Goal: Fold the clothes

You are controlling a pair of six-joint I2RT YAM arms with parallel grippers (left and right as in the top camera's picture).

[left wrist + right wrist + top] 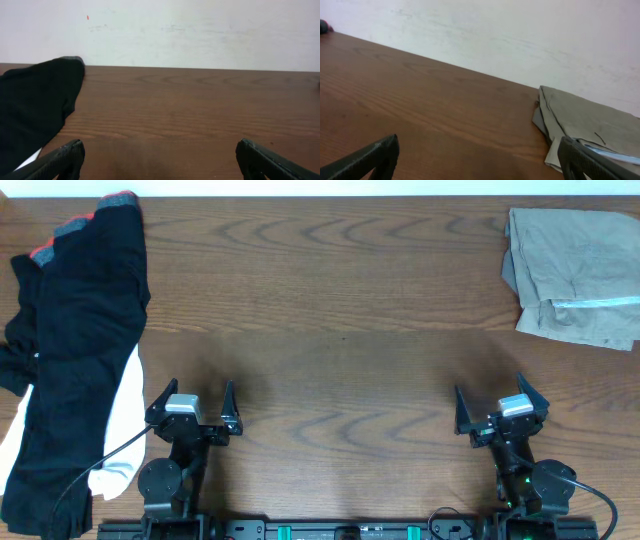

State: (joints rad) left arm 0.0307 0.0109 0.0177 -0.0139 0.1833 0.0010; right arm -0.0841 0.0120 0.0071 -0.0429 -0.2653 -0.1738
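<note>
A pile of unfolded black clothes (75, 350) lies along the table's left edge, with a red and grey waistband at the far end and a white garment (122, 430) under its near side. It also shows in the left wrist view (32, 107). A folded grey-olive garment (575, 275) lies at the far right corner, also in the right wrist view (585, 127). My left gripper (193, 402) is open and empty near the front edge, right of the black pile. My right gripper (500, 405) is open and empty near the front right.
The brown wooden table (340, 330) spans the view, with a white wall (200, 30) behind its far edge. The arm bases and cables sit at the front edge.
</note>
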